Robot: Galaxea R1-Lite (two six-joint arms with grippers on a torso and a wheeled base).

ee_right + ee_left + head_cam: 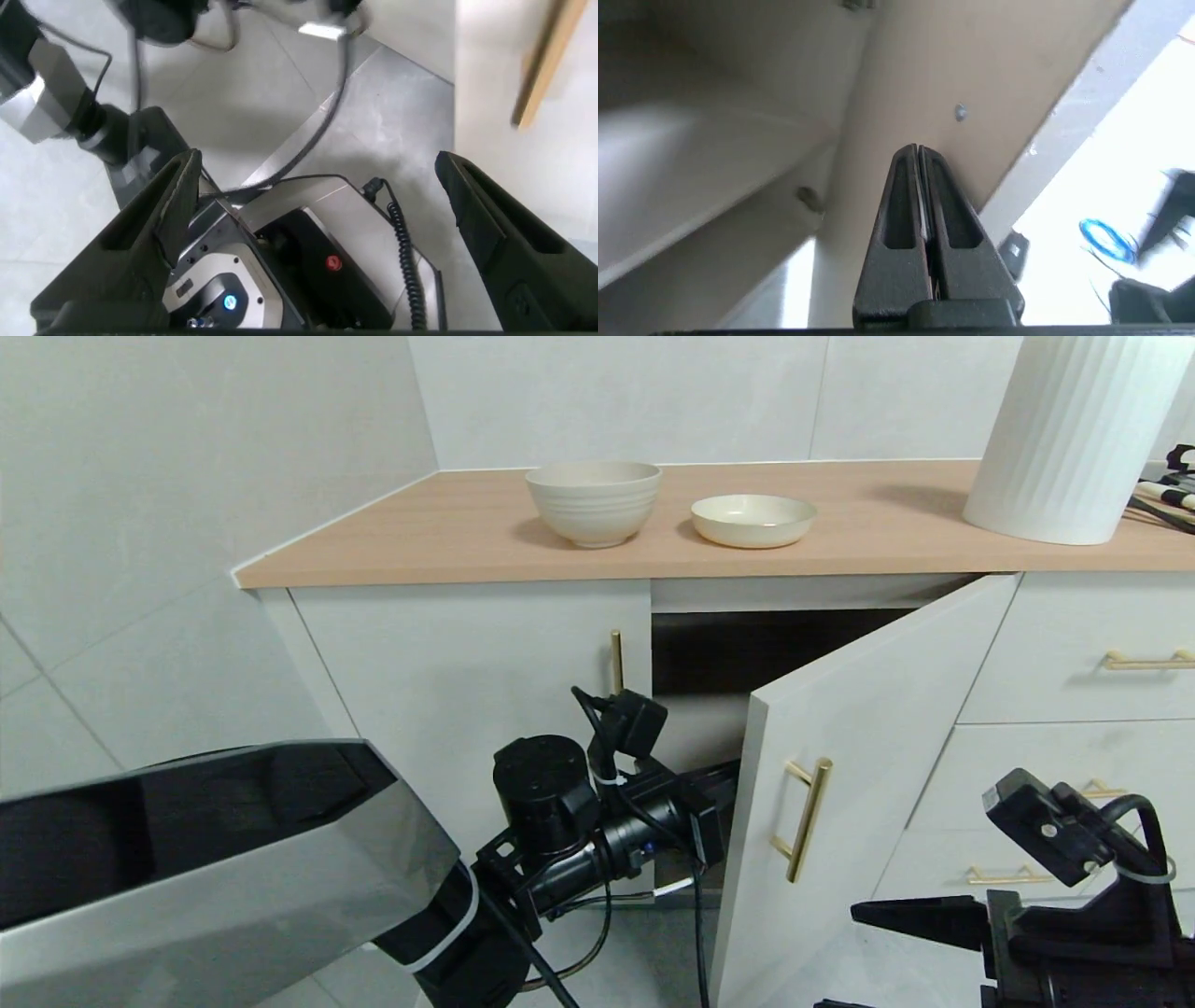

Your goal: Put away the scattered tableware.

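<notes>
**Two pieces left out, storage being opened**

Head view: a deep ribbed bowl [594, 502] and a shallow dish [753, 519] are seen on the countertop [420, 541], above the open cabinet door [840, 747] and farther back. Both are cream, glossy and apparently empty. They stand just beside each other without touching. Neither is held. The door is swung outward, and the left arm [597, 812] is passed behind its free edge into the dark opening. This placement is judged to serve the opening of the cabinet, so that the tableware can be stowed inside.

Left wrist view: the left gripper [918, 154] is clenched on nothing, its two fingers pressed flat together. Its tip is set close to a pale panel taken to be the door's inner face. Whether contact is made cannot be told. Closed fingers are judged suited to pushing rather than grasping.

Right wrist view: the right gripper [318, 163] is spread wide and empty. It is held low before the door's outer face, near the brass handle [551, 56], apparently kept ready.
</notes>
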